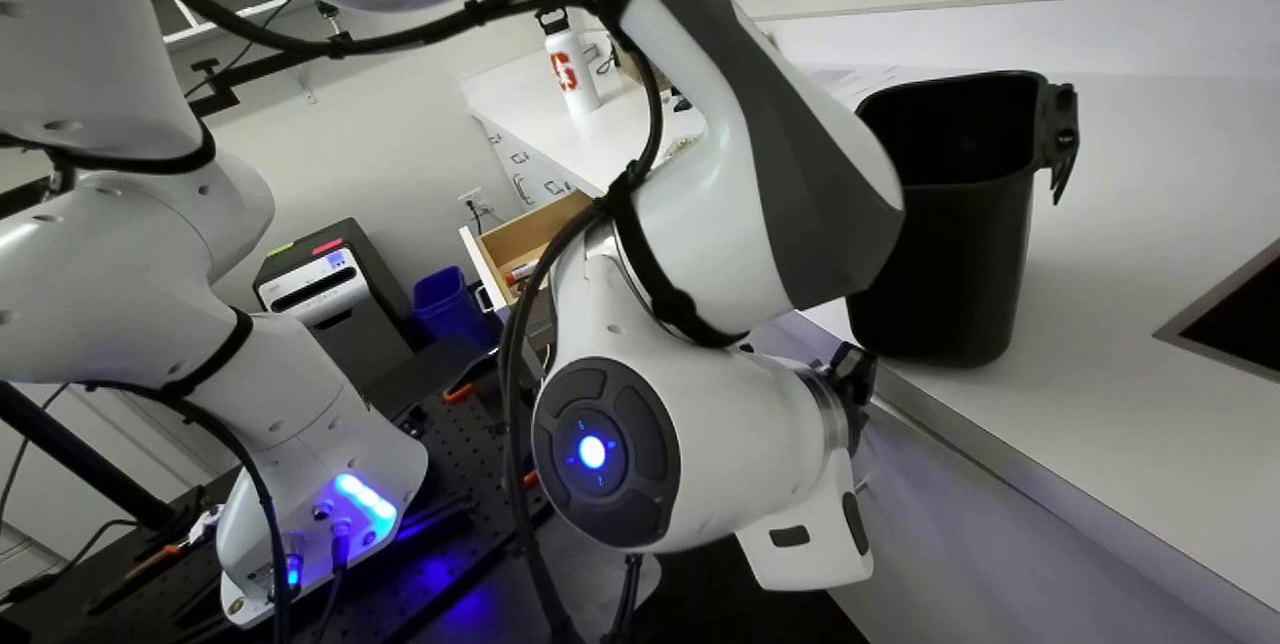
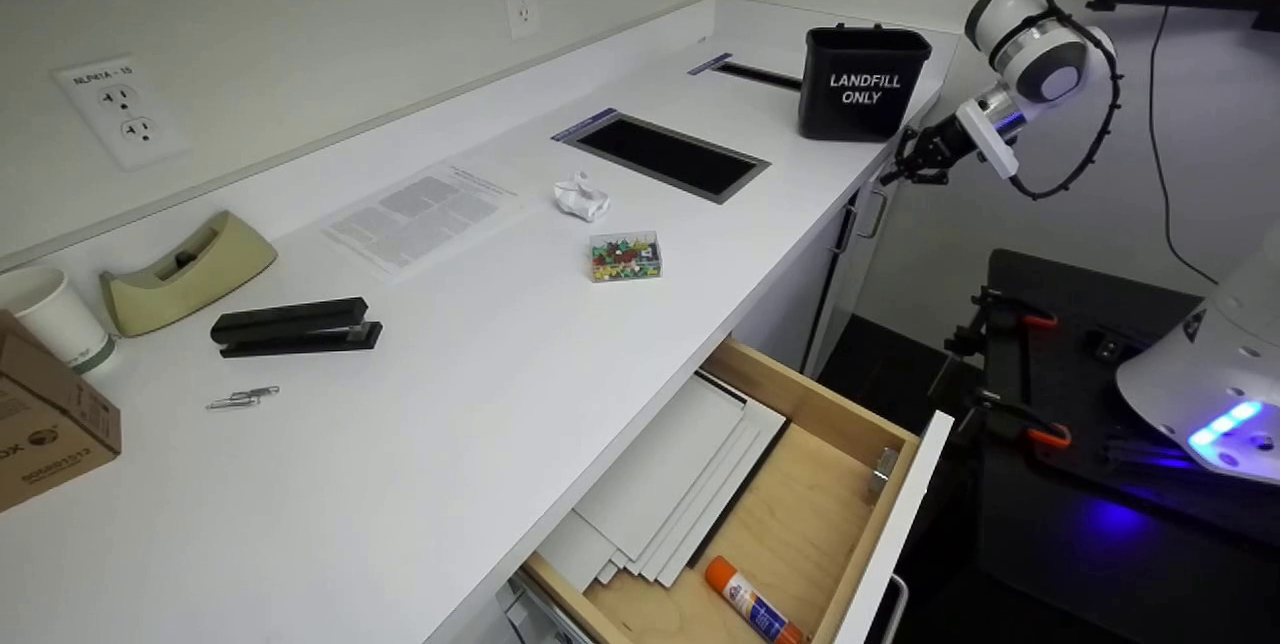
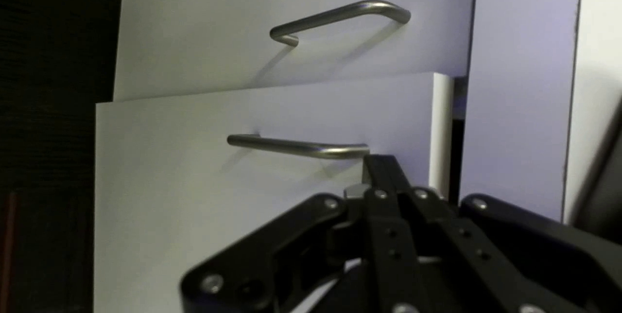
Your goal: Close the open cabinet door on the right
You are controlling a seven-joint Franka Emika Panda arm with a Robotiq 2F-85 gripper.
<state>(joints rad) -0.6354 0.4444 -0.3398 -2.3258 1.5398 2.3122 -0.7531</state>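
A tall white cabinet door [image 3: 160, 196] with a silver bar handle [image 3: 301, 147] stands ajar in the wrist view. It stands proud of the neighbouring white door [image 3: 204, 26]. In an exterior view the ajar door [image 2: 850, 274] is under the counter's far end, beside a dark gap. My gripper [image 3: 381, 162] is shut with nothing seen between its fingertips. The tips are before the door by the handle's end; I cannot tell if they touch. The gripper also shows in both exterior views [image 1: 853, 374] [image 2: 893, 174]. A tan wooden drawer [image 2: 790, 484] with a white front [image 2: 897, 534] is pulled out.
The white counter [image 2: 480, 444] edge runs alongside the gripper. A black bin [image 2: 860, 94] stands on the counter close above the gripper. The open drawer holds white sheets [image 2: 670, 464] and a glue stick [image 2: 750, 599]. The robot's black base table [image 2: 1050, 494] faces the cabinets.
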